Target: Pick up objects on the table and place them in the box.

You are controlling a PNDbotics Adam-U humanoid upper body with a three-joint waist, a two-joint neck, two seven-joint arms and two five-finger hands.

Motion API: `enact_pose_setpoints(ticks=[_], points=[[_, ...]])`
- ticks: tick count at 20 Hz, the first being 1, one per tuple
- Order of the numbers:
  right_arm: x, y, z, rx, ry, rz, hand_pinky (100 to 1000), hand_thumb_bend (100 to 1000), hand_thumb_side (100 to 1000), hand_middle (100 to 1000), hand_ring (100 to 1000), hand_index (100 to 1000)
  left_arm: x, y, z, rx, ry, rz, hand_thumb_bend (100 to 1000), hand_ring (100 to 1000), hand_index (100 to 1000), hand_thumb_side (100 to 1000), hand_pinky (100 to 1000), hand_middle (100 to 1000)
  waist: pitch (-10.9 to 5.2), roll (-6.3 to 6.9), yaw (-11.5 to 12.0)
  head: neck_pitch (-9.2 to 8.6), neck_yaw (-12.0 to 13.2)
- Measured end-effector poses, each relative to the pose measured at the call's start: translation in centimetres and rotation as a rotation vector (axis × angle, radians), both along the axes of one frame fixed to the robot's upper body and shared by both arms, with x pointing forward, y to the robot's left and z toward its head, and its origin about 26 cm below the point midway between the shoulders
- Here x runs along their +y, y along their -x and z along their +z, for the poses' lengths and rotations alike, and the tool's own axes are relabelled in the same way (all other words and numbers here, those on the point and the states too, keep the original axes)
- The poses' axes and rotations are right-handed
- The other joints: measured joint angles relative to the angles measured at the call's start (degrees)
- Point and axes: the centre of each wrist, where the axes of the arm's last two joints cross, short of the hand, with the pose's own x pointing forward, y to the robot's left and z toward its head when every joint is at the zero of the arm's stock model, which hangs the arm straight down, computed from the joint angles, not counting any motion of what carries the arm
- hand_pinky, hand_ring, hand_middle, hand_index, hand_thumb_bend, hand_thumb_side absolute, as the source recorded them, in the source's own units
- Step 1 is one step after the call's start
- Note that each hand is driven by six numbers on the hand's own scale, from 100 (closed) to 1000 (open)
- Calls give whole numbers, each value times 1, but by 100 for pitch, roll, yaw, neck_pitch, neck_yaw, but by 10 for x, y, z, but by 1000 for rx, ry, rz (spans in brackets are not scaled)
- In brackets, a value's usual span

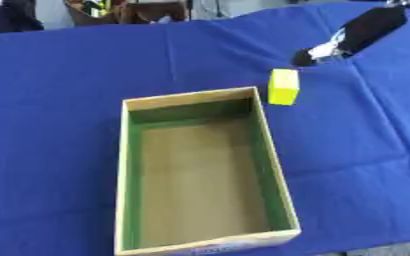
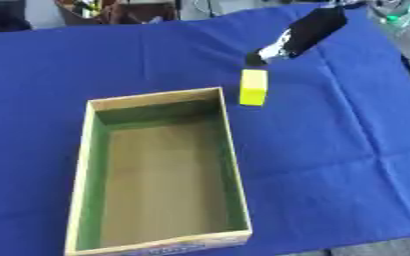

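Blue tablecloth (image 1: 60, 90) is matt creased fabric, box (image 1: 191, 96) looks like cardboard with green-lined walls, yellow block (image 1: 284, 86) smooth.

box (image 1: 195, 95) open-topped | yellow block (image 1: 284, 86) just beside far-right corner

Your right arm (image 1: 372, 26) shows a black casing; silver-white fittings sit ahead of the black right hand (image 1: 306, 56) above the yellow block (image 1: 284, 86).

Even, bright light; both views soft and blurred, with faint shadow inside the box (image 1: 194, 170).
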Motion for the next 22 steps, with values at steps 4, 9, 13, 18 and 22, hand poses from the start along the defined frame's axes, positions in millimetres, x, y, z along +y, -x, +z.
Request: enact_pose_setpoints(ticks=[4, 9, 13, 18, 22], points=[[1, -12, -7, 15, 15, -13, 868, 638, 706, 839, 881, 955, -1, 0, -1, 1, 6, -6, 130, 770, 799, 1000, 623, 745, 69, 10, 15, 11, 10], [-1, -17, -16, 42, 29, -11, 869, 638, 701, 809, 879, 942, -1, 0, -1, 1, 6, -7, 125, 769, 799, 1000, 622, 745, 169, 52, 15, 80, 131], [-3, -16, -23, 64, 32, -8, 868, 639, 693, 797, 878, 932, -1, 0, -1, 0, 7, -7, 121, 769, 778, 1000, 622, 745, 223, 63, 8, 106, 205], [-4, -9, -26, 81, 47, -2, 866, 638, 677, 782, 876, 922, -1, -1, -2, 1, 12, -9, 118, 769, 775, 1000, 622, 745, 261, 73, -8, 101, 231], [-6, -9, -31, 92, 59, -19, 862, 635, 666, 774, 873, 917, -2, -1, -1, -3, 15, -12, 117, 768, 774, 1000, 622, 745, 266, 73, -9, 73, 228]])
